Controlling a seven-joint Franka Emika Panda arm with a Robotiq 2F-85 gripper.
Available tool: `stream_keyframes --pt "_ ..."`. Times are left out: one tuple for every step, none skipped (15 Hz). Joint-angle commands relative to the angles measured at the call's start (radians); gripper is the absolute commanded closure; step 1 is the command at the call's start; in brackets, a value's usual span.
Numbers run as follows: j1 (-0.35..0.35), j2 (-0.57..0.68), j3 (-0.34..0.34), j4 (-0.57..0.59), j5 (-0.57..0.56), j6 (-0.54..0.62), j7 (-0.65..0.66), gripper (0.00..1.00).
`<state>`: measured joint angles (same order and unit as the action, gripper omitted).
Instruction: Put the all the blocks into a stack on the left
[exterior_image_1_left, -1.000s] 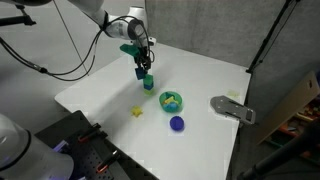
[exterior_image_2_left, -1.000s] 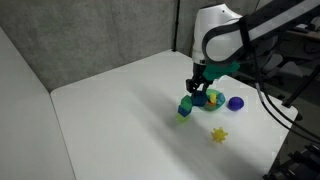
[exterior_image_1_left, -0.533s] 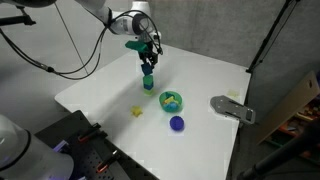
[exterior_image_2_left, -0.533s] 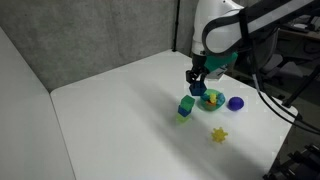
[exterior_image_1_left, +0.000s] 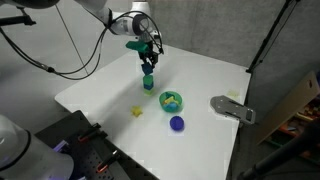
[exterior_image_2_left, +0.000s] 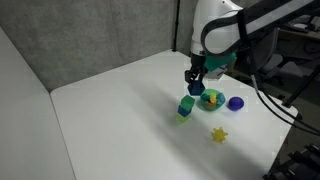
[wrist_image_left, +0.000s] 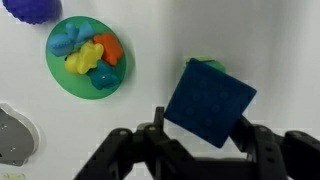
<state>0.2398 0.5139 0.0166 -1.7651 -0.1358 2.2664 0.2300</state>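
Exterior view, gripper: the gripper (exterior_image_1_left: 147, 64) is hanging fingers-down over the far part of the white table (exterior_image_1_left: 100, 95), pinching a blue block (exterior_image_1_left: 147, 70) between its fingers.
Exterior view, stack: the stack (exterior_image_1_left: 149, 83) is standing right under that block. The two are not touching.
Exterior view, other things: a yellow star (exterior_image_1_left: 138, 111) is lying alone nearer the front edge. A green bowl (exterior_image_1_left: 172, 100) is sitting near the stack, with a blue dome (exterior_image_1_left: 177, 124) in front of it and a grey flat piece (exterior_image_1_left: 232, 108) off to the side.
Exterior view, gripper: the gripper (exterior_image_2_left: 197, 82) is gripping the blue block (exterior_image_2_left: 197, 89) just above the stack (exterior_image_2_left: 186, 108).
Exterior view, stack: it is showing green over blue.
Exterior view, other things: the green bowl (exterior_image_2_left: 211, 98) and blue dome (exterior_image_2_left: 236, 102) are sitting beyond the stack, and the yellow star (exterior_image_2_left: 218, 134) is lying apart from it.
Wrist view, gripper: the dark fingers (wrist_image_left: 160, 135) are holding the blue block (wrist_image_left: 210, 102), which is sitting slightly turned.
Wrist view, stack: a green sliver (wrist_image_left: 203, 62) is peeking out behind the block's edge.
Wrist view, bowl: the green bowl (wrist_image_left: 56, 70) is holding coloured pieces.
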Motion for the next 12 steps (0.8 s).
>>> stream_keyframes --pt "-0.007 0.001 0.008 0.002 -0.005 -0.003 0.003 0.37" --pt "-0.003 0.001 0.009 0.001 -0.015 -0.003 -0.004 0.62" --pt "0.0 0.001 0.01 0.002 -0.021 -0.001 -0.011 0.62" --pt "0.005 0.005 0.014 0.007 -0.029 0.0 -0.023 0.62" --pt "0.006 0.008 0.02 0.013 -0.03 0.001 -0.032 0.62" --pt "0.007 0.011 0.025 0.016 -0.034 0.002 -0.039 0.62" --pt "0.01 0.016 0.028 0.023 -0.037 0.0 -0.047 0.62" --pt "0.011 0.017 0.032 0.027 -0.039 -0.001 -0.057 0.62" --pt "0.014 0.019 0.033 0.034 -0.046 -0.005 -0.065 0.62" --pt "0.018 0.021 0.031 0.041 -0.057 -0.009 -0.072 0.62" --pt "0.02 0.023 0.031 0.048 -0.068 -0.01 -0.082 0.62" --pt "0.02 0.027 0.031 0.055 -0.079 -0.01 -0.096 0.62"
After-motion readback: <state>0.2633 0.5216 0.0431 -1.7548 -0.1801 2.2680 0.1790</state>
